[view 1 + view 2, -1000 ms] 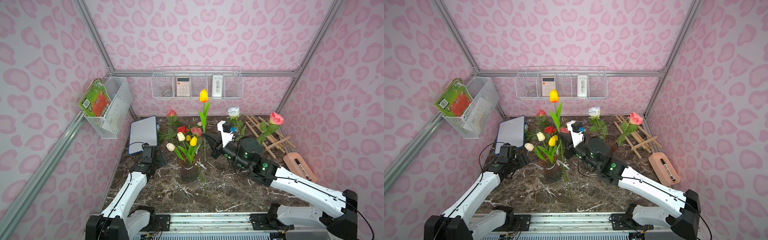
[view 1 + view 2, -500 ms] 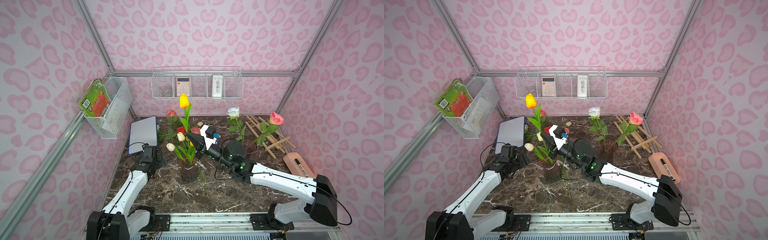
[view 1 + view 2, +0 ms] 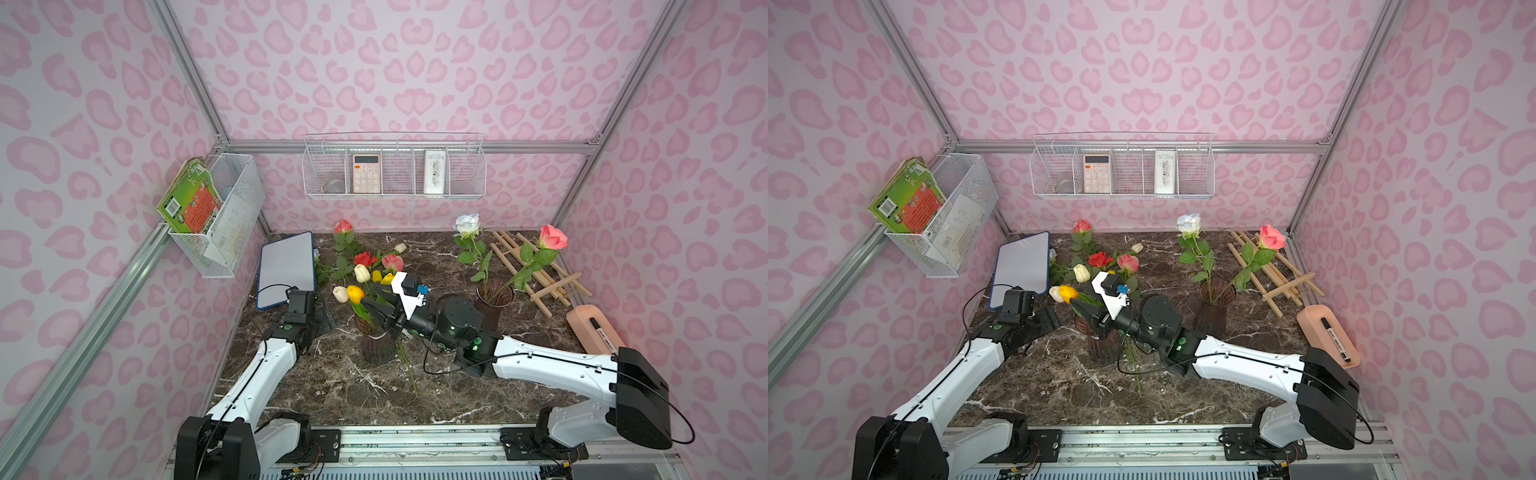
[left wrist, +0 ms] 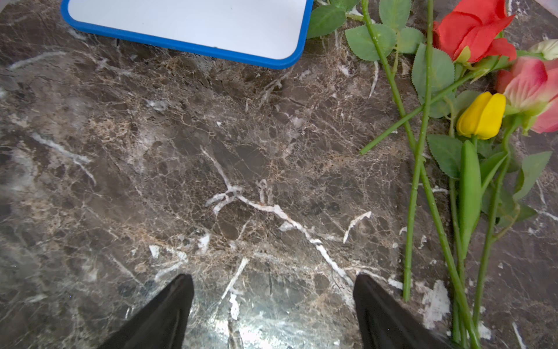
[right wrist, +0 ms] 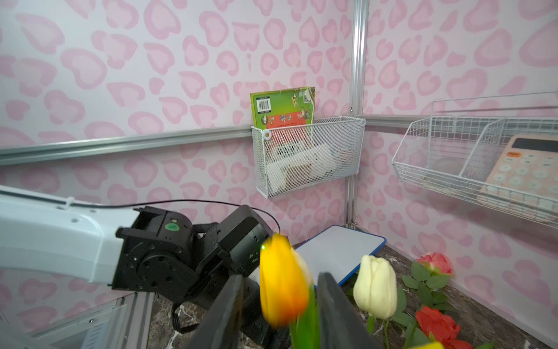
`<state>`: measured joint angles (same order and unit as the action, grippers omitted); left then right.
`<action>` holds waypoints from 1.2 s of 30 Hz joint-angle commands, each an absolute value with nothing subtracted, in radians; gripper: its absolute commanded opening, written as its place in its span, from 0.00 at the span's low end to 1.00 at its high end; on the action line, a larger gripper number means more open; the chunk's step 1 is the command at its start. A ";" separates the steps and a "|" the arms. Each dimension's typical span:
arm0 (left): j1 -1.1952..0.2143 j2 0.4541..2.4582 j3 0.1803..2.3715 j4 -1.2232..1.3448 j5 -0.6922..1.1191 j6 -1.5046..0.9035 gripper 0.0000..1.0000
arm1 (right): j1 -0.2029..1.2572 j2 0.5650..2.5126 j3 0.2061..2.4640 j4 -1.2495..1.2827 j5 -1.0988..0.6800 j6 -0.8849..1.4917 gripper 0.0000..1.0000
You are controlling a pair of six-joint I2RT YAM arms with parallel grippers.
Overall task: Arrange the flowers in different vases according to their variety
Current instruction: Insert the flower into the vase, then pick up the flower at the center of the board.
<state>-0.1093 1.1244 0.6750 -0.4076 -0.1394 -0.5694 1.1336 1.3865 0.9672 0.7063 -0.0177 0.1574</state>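
While the orange-yellow tulip (image 3: 355, 293) leans in the vase of tulips (image 3: 377, 347), its stem rising between the part-spread jaws of the right end effector (image 3: 368, 305), which look clear of it, the left end effector (image 4: 273, 281) gapes wide over bare worktop (image 4: 211, 151), farther from that vase.

Both top views look steeply down from high in front, sharing the whole dark brown marble tabletop (image 3: 332, 395). The left wrist camera faces that marble closely; the right looks level past a yellow-orange tulip bloom (image 5: 282, 284).
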 commanded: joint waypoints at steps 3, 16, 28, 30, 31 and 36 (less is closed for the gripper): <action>-0.108 1.128 0.684 -0.400 -0.135 -0.554 0.88 | 1.132 1.255 0.966 0.517 0.091 0.253 0.52; -0.109 1.134 0.686 -0.399 -0.141 -0.551 0.88 | 1.009 0.974 0.800 -0.116 0.055 0.606 0.52; -0.109 1.143 0.687 -0.398 -0.146 -0.549 0.88 | 1.077 1.226 0.724 -0.241 -0.085 0.707 0.46; -0.109 1.147 0.688 -0.399 -0.143 -0.549 0.88 | 1.105 1.288 0.752 -0.273 -0.080 0.712 0.46; -0.108 1.147 0.690 -0.398 -0.143 -0.548 0.88 | 1.116 1.327 0.777 -0.300 -0.080 0.714 0.46; -0.108 1.142 0.692 -0.400 -0.143 -0.548 0.88 | 1.184 1.467 0.836 -0.348 -0.022 0.744 0.46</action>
<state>-0.1093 1.1450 0.6846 -0.4038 -0.1402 -0.5507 1.1633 1.4300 0.8185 -0.2935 -0.0570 0.7116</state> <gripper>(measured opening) 0.877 0.459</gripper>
